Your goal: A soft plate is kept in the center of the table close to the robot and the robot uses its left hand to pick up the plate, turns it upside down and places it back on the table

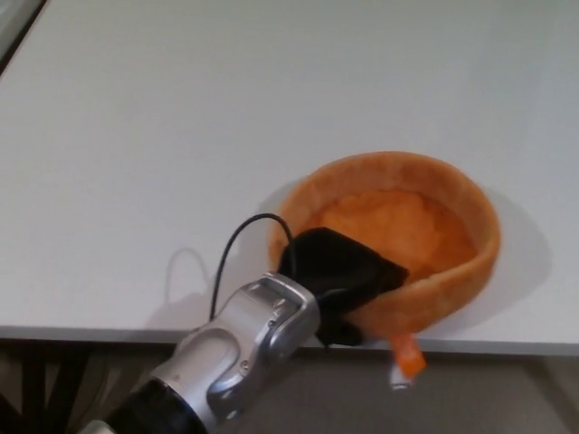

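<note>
Plenty of bare white table (pixel 181 117) beyond and to the left; near edge runs just under the plate | soft orange plate (pixel 425 226), rim up, hollow showing, a tag hanging off the table edge | my left hand (pixel 339 276) pinches its near rim, fingers inside.

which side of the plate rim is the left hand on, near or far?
The near side: the left hand grips the orange plate at the rim by the table edge, with fingers over it. The far rim is untouched.
</note>
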You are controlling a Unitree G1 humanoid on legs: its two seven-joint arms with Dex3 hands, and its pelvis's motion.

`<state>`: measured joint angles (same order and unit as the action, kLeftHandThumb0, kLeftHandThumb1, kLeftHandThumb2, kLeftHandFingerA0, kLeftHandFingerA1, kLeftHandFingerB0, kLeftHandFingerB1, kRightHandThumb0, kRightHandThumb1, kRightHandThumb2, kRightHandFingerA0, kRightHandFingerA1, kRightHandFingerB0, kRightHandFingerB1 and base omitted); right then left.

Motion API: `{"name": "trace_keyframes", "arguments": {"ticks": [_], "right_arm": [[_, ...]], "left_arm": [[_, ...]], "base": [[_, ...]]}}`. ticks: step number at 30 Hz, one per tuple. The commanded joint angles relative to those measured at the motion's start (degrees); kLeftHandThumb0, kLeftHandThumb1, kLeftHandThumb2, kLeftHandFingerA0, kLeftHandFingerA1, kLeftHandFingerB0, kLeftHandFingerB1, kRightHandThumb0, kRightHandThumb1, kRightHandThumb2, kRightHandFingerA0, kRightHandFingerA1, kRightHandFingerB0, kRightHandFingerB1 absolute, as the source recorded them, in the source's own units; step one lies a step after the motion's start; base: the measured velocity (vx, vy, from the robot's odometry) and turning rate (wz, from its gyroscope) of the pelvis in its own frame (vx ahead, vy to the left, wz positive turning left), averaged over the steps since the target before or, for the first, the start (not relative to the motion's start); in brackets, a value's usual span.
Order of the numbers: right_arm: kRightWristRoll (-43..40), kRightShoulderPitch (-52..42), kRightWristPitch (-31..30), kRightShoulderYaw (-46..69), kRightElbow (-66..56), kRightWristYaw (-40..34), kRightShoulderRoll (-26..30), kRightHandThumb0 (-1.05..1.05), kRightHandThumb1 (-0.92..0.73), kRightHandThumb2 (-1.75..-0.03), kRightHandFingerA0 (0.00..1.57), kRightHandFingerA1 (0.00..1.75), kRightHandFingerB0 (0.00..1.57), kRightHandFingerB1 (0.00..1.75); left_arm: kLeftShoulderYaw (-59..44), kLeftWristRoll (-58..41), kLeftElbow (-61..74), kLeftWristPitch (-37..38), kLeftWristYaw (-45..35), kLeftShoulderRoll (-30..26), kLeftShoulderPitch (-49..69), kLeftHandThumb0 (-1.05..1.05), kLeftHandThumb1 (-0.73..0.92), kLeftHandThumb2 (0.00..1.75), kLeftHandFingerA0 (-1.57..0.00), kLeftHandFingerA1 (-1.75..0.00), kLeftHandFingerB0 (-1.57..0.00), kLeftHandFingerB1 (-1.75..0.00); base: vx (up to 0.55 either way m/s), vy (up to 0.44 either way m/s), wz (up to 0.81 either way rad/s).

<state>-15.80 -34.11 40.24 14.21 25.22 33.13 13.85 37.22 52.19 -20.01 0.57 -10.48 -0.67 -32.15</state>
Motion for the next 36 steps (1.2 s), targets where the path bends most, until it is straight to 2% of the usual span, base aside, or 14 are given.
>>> {"name": "trace_keyframes", "arguments": {"ticks": [1,2,3,5,6,10,11,14,20,26,30,32,33,36], "right_arm": [[0.0,-0.3,0.9,0.5,0.2,0.0,0.6,-0.71,-0.65,-1.01,0.51,0.55,0.24,0.46],[0.1,-0.3,0.5,0.4,0.2,0.0,0.7,-0.72,-0.8,-0.65,0.59,0.39,0.32,0.32],[0.2,-0.5,-0.1,0.3,0.2,-0.2,0.7,-0.71,-0.65,-1.01,0.5,0.55,0.24,0.46],[-0.1,-0.5,0.4,0.4,0.4,0.1,0.5,-0.68,-0.64,-1.0,0.5,0.55,0.24,0.47],[0.1,-0.9,0.6,0.4,0.0,-0.2,0.4,-0.7,-0.8,-0.65,0.59,0.41,0.32,0.32],[0.2,-2.3,0.0,0.4,-1.3,-0.3,0.4,-0.71,-0.8,-0.65,0.58,0.42,0.31,0.31],[-0.1,-1.9,0.5,0.4,0.2,0.2,0.3,-0.71,-0.64,-1.0,0.5,0.55,0.23,0.46],[0.1,-1.1,3.4,0.6,2.9,0.6,-0.1,-0.71,-0.67,-0.99,0.57,0.56,0.26,0.46],[-1.0,-1.9,2.1,0.4,1.7,1.3,-0.2,-0.73,-0.68,-0.99,0.54,0.55,0.25,0.46],[-0.5,-2.1,1.9,0.4,1.8,0.9,-0.1,-0.75,-0.69,-0.99,0.54,0.54,0.25,0.45],[0.4,-2.2,1.8,0.3,1.5,0.3,0.2,-0.7,-0.65,-1.01,0.5,0.55,0.23,0.46],[1.4,-2.2,1.7,0.2,1.1,-0.5,0.2,-0.71,-0.65,-1.01,0.5,0.56,0.22,0.46],[1.2,-2.4,1.3,0.1,0.6,-0.7,0.0,-0.71,-0.8,-0.65,0.58,0.42,0.33,0.31],[0.9,-2.6,1.7,0.2,0.4,-0.4,0.2,-0.69,-0.8,-0.65,0.59,0.42,0.32,0.32]], "left_arm": [[-7.1,-15.3,3.3,-5.2,-8.2,6.3,3.1,-0.11,0.62,0.64,-0.82,-1.75,-0.67,-1.75],[-7.9,-16.6,3.5,-5.1,-8.6,7.1,3.4,-0.11,0.6,0.63,-0.83,-1.75,-0.69,-1.75],[-9.3,-18.9,3.7,-3.9,-8.6,8.3,4.0,-0.07,0.57,0.65,-0.85,-1.75,-0.7,-1.75],[-11.0,-21.7,3.5,-0.7,-7.3,9.6,5.2,-0.1,0.52,0.7,-0.87,-1.75,-0.68,-1.75],[-11.6,-22.6,3.4,0.4,-6.7,10.3,5.6,-0.12,0.52,0.71,-0.88,-1.75,-0.69,-1.75],[-12.6,-24.6,3.7,1.1,-6.7,12.3,7.1,-0.16,0.5,0.74,-0.89,-1.75,-0.72,-1.75],[-13.2,-25.5,4.1,1.4,-6.1,13.3,7.7,-0.17,0.49,0.75,-0.9,-1.75,-0.73,-1.75],[-16.1,-30.7,4.8,0.8,-6.4,17.1,9.2,-0.19,0.44,0.84,-0.97,-1.75,-0.78,-1.75],[-26.6,-45.5,11.6,-15.6,-9.9,29.6,12.4,-0.18,0.38,0.93,-0.94,-1.75,-0.7,-1.75],[-35.5,-60.2,14.6,-21.0,-3.8,40.0,13.2,-0.11,0.45,0.86,-0.98,-1.75,-0.72,-1.75],[-40.0,-69.0,13.5,-18.8,-1.4,43.5,12.9,-0.14,0.46,0.86,-0.99,-1.75,-0.78,-1.75],[-42.4,-72.6,12.2,-16.0,0.7,45.6,13.5,-0.15,0.47,0.86,-0.99,-1.75,-0.77,-1.75],[-42.9,-73.2,11.9,-15.2,1.5,46.2,14.0,-0.15,0.49,0.88,-0.99,-1.75,-0.77,-1.75],[-45.6,-77.8,10.5,-13.4,3.5,47.9,14.5,-0.16,0.51,0.85,-0.94,-1.75,-0.73,-1.75]], "base": [[0.0,0.0,0.0],[0.0,0.0,0.0],[0.0,0.0,0.0],[0.0,0.0,0.0],[0.0,0.0,0.0],[0.0,0.0,0.0],[0.0,0.0,0.0],[0.0,0.0,0.0],[0.0,0.0,0.0],[0.0,0.0,0.0],[0.0,0.0,0.0],[0.0,0.0,0.0],[0.0,0.0,0.0],[0.0,0.0,0.0]]}}
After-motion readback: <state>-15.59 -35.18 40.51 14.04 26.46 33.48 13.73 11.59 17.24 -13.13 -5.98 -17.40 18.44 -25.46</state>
